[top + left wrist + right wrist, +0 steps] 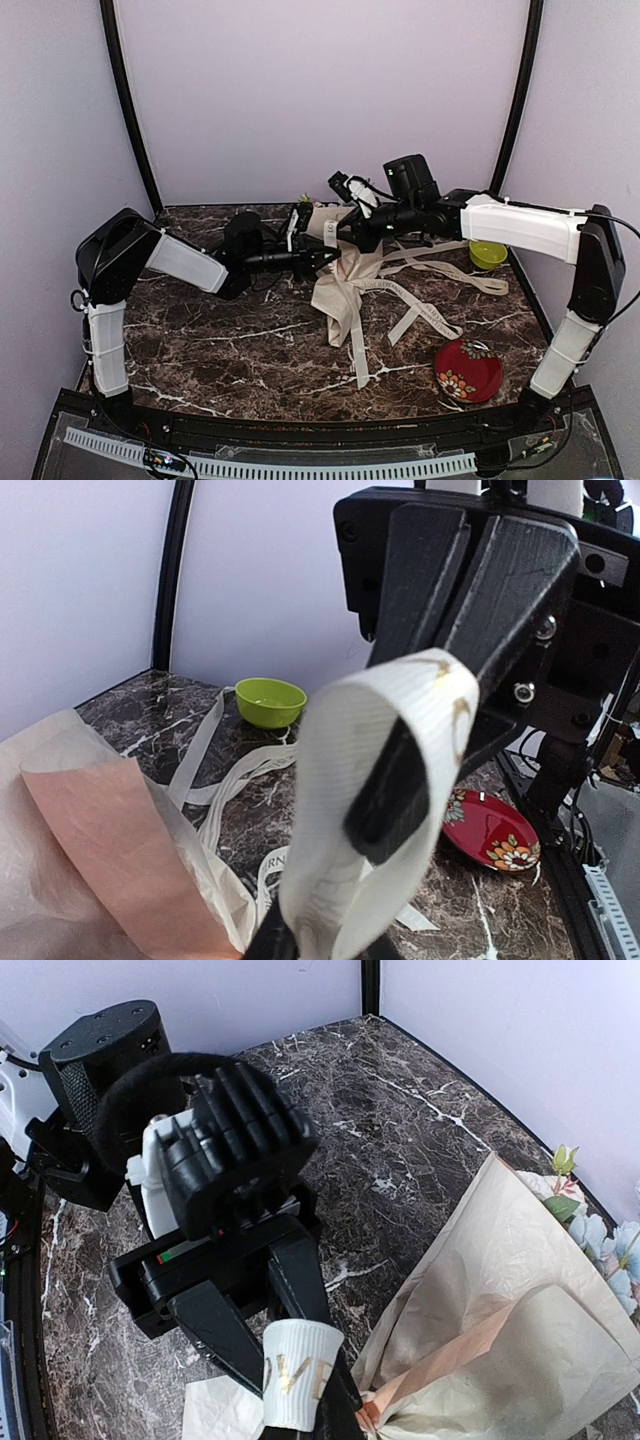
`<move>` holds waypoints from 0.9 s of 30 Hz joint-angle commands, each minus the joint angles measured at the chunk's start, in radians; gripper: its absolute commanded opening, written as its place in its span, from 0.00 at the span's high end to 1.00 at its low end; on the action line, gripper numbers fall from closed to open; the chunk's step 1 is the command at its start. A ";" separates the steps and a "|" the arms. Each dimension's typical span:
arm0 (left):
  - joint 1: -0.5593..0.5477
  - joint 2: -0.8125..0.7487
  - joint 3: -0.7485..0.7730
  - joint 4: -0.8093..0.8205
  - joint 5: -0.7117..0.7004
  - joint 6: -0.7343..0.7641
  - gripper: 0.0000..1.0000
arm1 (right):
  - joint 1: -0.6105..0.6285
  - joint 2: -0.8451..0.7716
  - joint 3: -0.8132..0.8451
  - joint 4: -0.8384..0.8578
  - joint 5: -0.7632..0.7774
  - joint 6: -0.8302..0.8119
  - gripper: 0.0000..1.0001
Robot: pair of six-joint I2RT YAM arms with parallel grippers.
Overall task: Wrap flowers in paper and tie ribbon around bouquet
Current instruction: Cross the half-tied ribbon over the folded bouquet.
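— Pinching the ribbon (340, 740) with the left tool (297, 1382), jaws nearly together on a loop. Gripping the same strip with the right tool (400, 780), jaws pressed together.
— Tying, then?
— Seemingly, working on the knot. Seeing the bouquet (500, 1300) lying just beside both tools on the bench (400, 1110), already wrapped, flowers (605, 1245) peeking out at the wide end.
— Next?
— Probably needing drawing the loop snug around the bouquet, holding the left grip, releasing the right, not dragging it across.

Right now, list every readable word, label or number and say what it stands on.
"OVE", roughly: gold letters on the narrow cream-white fabric ribbon, right wrist view.
Gold strokes on its loop, left wrist view: cut off, unreadable.
Printing along it, top view: too small.
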 commanded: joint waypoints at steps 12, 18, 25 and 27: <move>0.009 -0.043 -0.030 0.012 -0.020 0.061 1.00 | -0.060 -0.126 -0.069 -0.066 0.227 0.122 0.70; 0.007 -0.057 -0.030 -0.042 -0.029 0.122 1.00 | -0.199 -0.241 -0.165 -0.368 0.511 0.356 0.57; 0.008 -0.070 -0.041 -0.061 -0.034 0.153 1.00 | -0.300 -0.259 -0.319 -0.565 0.289 0.461 0.36; 0.007 -0.075 -0.045 -0.062 -0.034 0.157 1.00 | -0.299 -0.252 -0.358 -0.569 0.220 0.458 0.33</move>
